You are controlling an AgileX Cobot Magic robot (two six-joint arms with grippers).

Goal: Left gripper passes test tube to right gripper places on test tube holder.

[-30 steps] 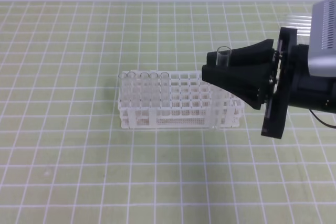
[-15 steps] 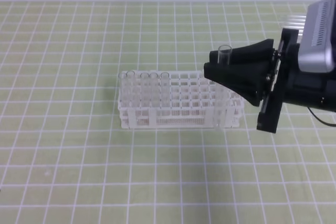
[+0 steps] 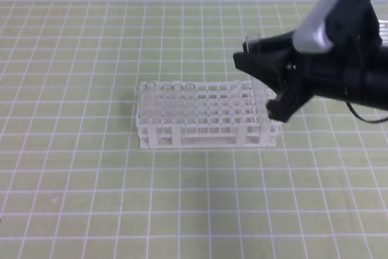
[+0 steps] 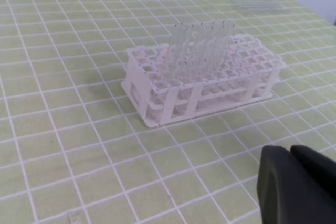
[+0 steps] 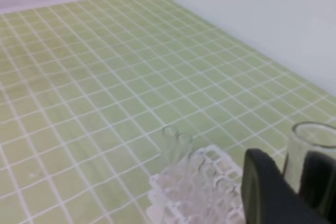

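My right gripper [image 3: 249,60] hangs over the right end of the white test tube holder [image 3: 206,130], shut on a clear test tube [image 3: 252,42] whose rim sticks out above the black fingers. In the right wrist view the test tube [image 5: 314,139] stands between the two fingers of the right gripper [image 5: 291,176], with the holder [image 5: 202,190] below and to the left. The tube's lower part is visible below the gripper. My left gripper [image 4: 294,169] shows only in the left wrist view, shut and empty, low over the mat in front of the holder [image 4: 173,106].
Several other clear tubes [image 3: 170,92] stand in the holes at the holder's left end. A few spare tubes [image 4: 260,6] lie on the green gridded mat far behind the holder. A pale wall borders the mat at the back.
The right wrist has rolled so its grey housing now sits on top. The held test tube has moved up and slightly left and now leans.
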